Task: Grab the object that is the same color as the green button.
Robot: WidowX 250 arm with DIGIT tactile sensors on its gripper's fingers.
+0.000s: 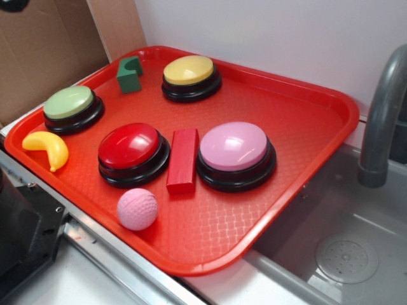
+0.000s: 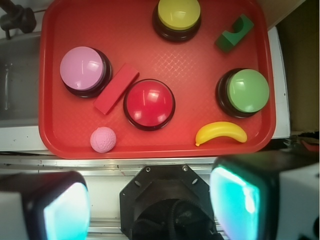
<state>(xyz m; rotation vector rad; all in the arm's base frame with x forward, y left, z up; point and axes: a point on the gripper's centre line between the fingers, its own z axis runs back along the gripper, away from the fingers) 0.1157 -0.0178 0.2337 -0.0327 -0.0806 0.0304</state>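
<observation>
red tray (image 1: 305,108) holds green block (image 1: 129,74), green button (image 1: 68,103), banana (image 1: 47,149).

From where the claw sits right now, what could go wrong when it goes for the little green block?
1. The green block is small and lies tilted near the tray corner, close to the rim; a finger may catch the rim or push the block against it.
2. The yellow button sits just beside it, so a wide approach could bump or press it.
3. The green button shares the colour and lies nearer the open claw; it could be targeted by mistake.
</observation>
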